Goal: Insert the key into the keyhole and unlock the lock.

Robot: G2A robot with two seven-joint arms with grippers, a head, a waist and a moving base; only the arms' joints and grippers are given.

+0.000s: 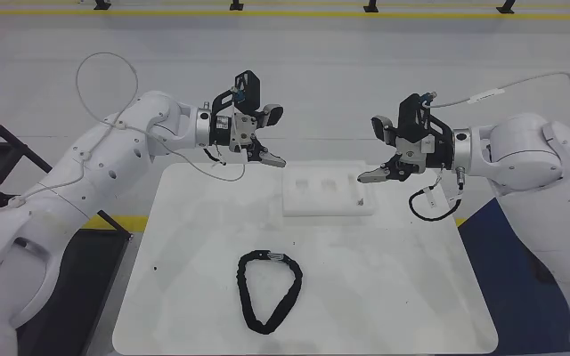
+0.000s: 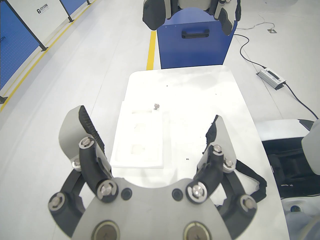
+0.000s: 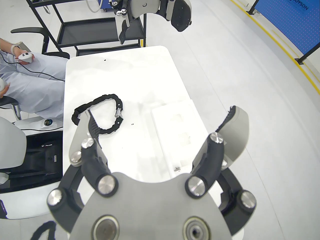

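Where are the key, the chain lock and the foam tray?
key [image 2: 156,106]: left wrist view, its metal body.
chain lock [image 3: 106,98]: right wrist view, black sleeve.
foam tray [image 1: 325,206]: top view, bare surface.

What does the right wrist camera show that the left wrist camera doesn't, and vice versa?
Right wrist view: the black chain lock lying looped on the table. Left wrist view: a blue cabinet beyond the table and a power adapter on the floor. Both: the white foam tray with the small key on it, plus the left gripper and right gripper, both open.
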